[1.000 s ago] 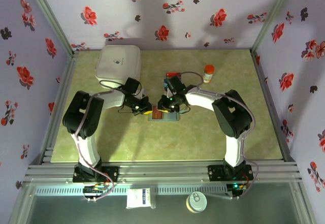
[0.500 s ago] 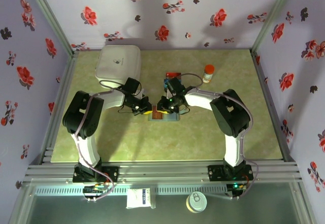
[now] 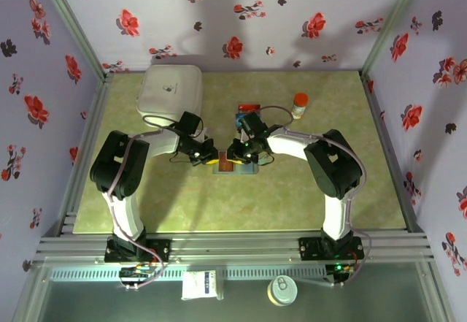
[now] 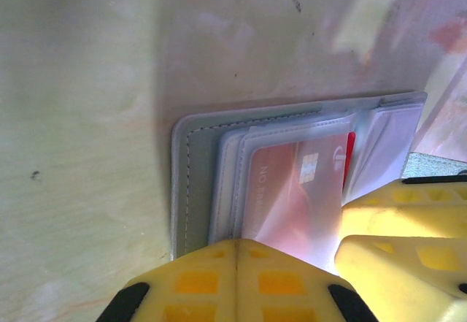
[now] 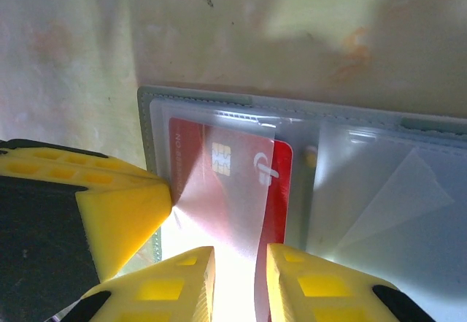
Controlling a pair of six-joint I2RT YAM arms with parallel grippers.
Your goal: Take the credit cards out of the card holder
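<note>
Glare between the fingers of the right claw (image 5: pixel 241 260) washes out the red card (image 5: pixel 195 163) there; the left claw (image 4: pixel 237 253) covers the card holder (image 4: pixel 193 183) edge beneath it.

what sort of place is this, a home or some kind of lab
Probably a robot test cell, not a home: a table boxed in by flower-print walls on metal posts, with a left arm and right arm bolted to a rail at its near edge.
</note>
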